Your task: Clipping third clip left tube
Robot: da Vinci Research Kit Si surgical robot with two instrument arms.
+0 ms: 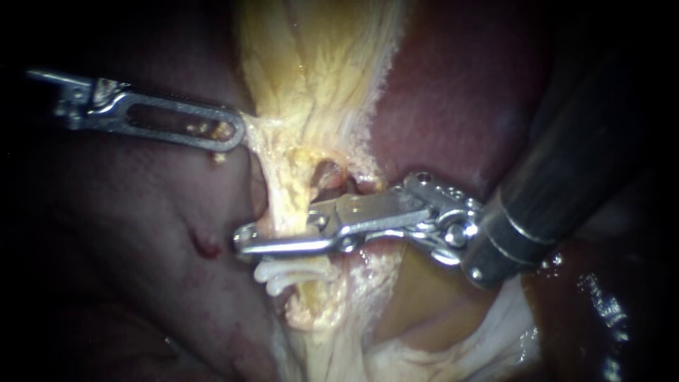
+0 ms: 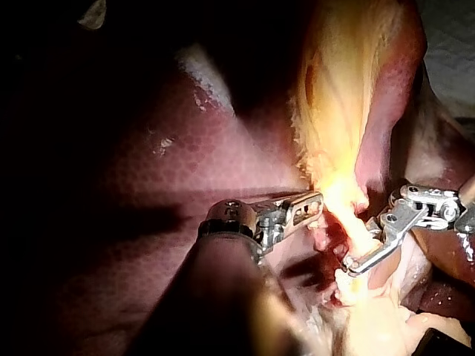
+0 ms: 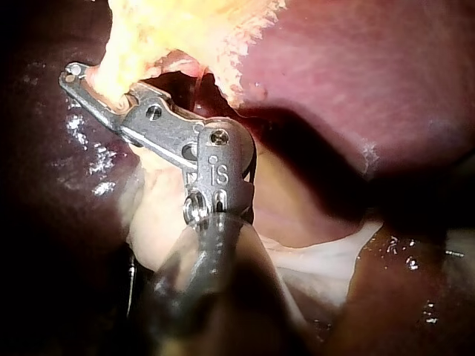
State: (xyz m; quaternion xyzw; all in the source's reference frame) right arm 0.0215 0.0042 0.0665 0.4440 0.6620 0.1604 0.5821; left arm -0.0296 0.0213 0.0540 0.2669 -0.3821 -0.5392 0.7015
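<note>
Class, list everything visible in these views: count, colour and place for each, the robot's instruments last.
yellow tissue: one band, pale yellow, down the middle.
liver: one, dark red, either side of it.
tube: one, yellowish, centre of the band.
clips: apparently two, white, on the tube's lower part.
left instrument: one, silver, from the left, jaws shut on the yellow tissue's edge.
right instrument: one, silver tip, dark shaft, from the right, across the tube.

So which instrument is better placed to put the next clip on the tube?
Right instrument: its open jaws straddle the tube just above the white clips. The left instrument is shut on tissue, holding it aside.
</note>
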